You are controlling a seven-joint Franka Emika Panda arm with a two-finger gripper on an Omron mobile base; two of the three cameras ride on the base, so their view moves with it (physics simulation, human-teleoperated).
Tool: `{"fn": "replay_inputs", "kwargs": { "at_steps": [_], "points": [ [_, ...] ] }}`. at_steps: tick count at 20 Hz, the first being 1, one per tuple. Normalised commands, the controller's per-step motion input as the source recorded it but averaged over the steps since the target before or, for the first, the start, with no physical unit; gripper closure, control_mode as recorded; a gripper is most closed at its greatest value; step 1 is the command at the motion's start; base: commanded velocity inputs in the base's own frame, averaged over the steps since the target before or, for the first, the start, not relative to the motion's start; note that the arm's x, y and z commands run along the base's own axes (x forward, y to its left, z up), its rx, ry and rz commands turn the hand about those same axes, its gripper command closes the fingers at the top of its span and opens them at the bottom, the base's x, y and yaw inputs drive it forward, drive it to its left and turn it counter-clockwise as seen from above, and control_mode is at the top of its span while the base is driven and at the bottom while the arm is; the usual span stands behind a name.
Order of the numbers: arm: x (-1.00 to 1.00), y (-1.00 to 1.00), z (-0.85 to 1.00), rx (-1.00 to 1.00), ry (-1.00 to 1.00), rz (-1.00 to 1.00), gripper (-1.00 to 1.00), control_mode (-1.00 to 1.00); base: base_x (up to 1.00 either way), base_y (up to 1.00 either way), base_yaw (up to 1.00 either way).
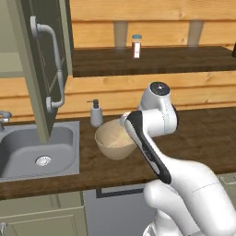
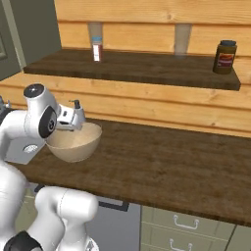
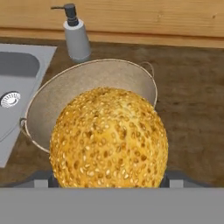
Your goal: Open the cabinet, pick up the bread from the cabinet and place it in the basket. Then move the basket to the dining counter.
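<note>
A round golden-brown seeded bread (image 3: 109, 140) sits right in front of the hand camera, and my gripper (image 3: 109, 180) is shut on it, its jaws spread wide on either side. Below and behind it lies the beige basket (image 3: 87, 87), so the bread hangs over the near part of the bowl. The basket (image 1: 113, 142) stands on the dark wood counter beside the sink, and my hand (image 2: 72, 119) hovers at the rim of the basket (image 2: 76, 142). The cabinet (image 1: 46, 69) door stands open at the left. The dining counter is out of view.
A grey sink (image 1: 41, 152) lies left of the basket and a soap dispenser (image 1: 96, 113) stands behind it. The wooden shelf (image 2: 147, 68) above carries a small spice bottle (image 2: 97, 49) and a dark jar (image 2: 224, 56). The counter stretches free to the right.
</note>
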Motion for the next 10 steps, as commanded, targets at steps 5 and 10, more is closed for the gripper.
{"fn": "replay_inputs", "kwargs": {
  "at_steps": [5, 10],
  "points": [
    [0.98, 0.26, -0.55, -0.04, 0.17, 0.0, 1.0, -1.0, 0.0, 0.0, 0.0],
    [0.79, 0.15, -0.39, -0.05, 0.24, 0.0, 1.0, -1.0, 0.0, 0.0, 0.0]
  ]
}}
